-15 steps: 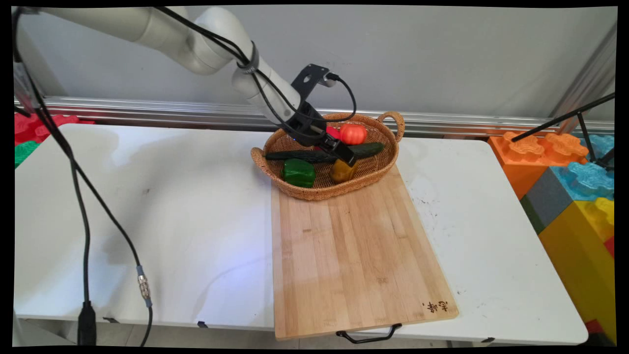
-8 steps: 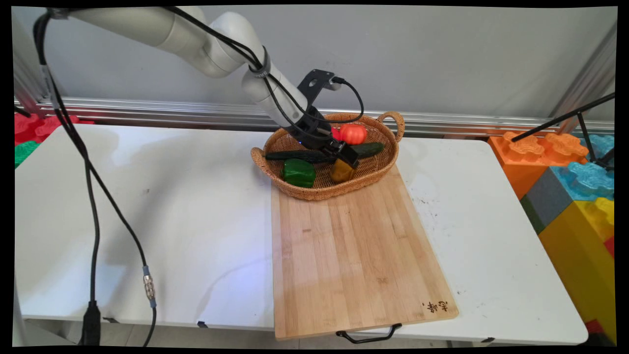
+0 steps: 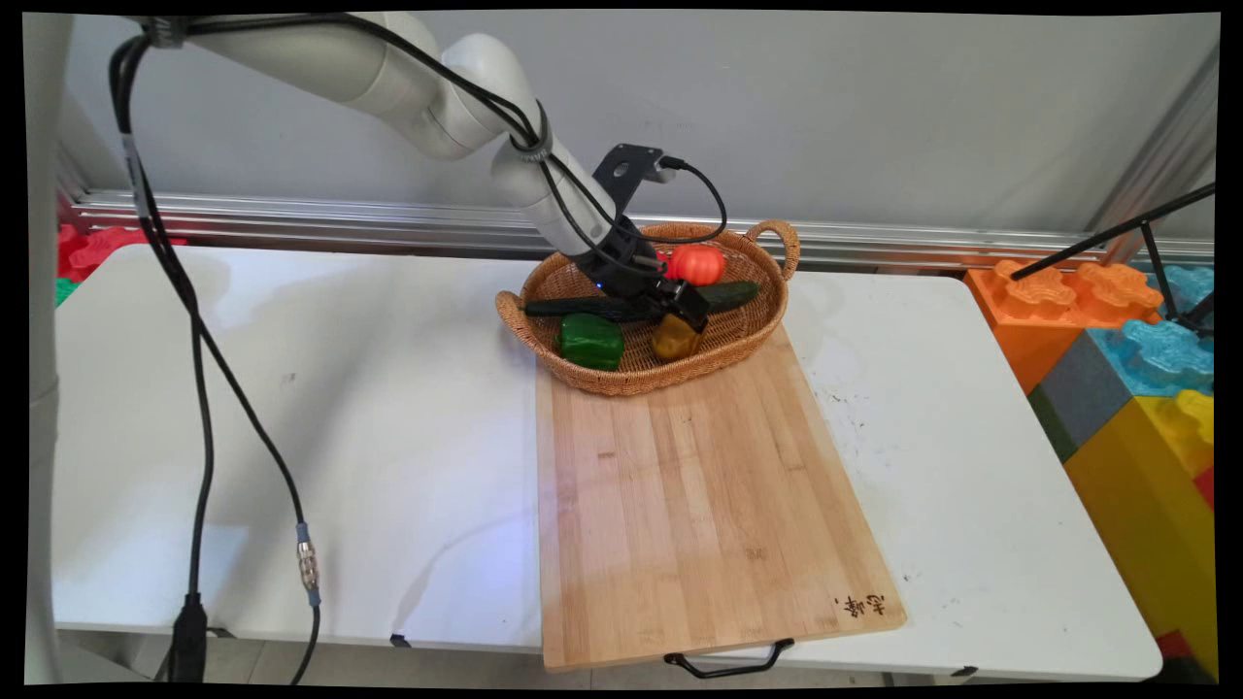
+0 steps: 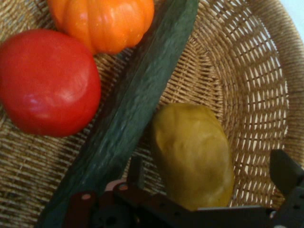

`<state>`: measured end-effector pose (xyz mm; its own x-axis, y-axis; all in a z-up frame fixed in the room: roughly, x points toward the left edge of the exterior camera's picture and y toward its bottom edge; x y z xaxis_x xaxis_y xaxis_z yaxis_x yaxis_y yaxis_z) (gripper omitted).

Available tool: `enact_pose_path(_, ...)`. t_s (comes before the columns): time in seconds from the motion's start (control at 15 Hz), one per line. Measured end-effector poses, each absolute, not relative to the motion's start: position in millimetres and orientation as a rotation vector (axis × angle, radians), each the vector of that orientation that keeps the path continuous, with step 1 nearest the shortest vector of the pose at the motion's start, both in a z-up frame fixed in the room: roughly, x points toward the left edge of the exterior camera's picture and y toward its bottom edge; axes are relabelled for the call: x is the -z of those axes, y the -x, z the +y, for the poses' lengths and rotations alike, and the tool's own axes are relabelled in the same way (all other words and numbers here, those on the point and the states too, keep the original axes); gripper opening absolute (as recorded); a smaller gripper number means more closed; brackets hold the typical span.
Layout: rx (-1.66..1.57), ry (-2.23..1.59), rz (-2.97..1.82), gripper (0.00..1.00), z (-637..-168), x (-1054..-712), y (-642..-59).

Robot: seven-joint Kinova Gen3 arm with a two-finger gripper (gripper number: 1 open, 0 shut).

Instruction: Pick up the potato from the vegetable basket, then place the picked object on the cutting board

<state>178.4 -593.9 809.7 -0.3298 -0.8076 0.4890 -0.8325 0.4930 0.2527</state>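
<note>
I have the gripper [image 3: 688, 313] down inside the wicker basket [image 3: 748, 345], right over the yellow pepper [image 4: 194, 154], which sits by the basket's near wall beside the long dark cucumber [image 4: 130, 111]. In the hand view the two fingers stand spread, one on each side of the pepper, not pressing on it as far as I can see, so nothing is grasped. The red tomato [image 4: 47, 83] and the small orange pumpkin [image 4: 102, 21] lie on the far side of the cucumber, touching each other. The green pepper [image 3: 589, 341] rests toward the basket's left, apart from the hand. All five vegetables are in the basket, and none lies on the wooden cutting board [image 3: 699, 505] that the basket's near edge overlaps on the white table [image 3: 291, 408].
</note>
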Motion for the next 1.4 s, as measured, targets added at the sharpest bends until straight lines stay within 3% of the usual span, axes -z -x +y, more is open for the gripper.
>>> enact_pose_path(0.73,-0.044,-1.467,-2.125,1.00,-594,-794,-159)
enact_pose_path(0.8,-0.047,-1.475,-2.121,0.00,-595,-793,-158)
enact_pose_path(1.4,-0.063,-1.482,-2.113,0.00,-600,-792,-156)
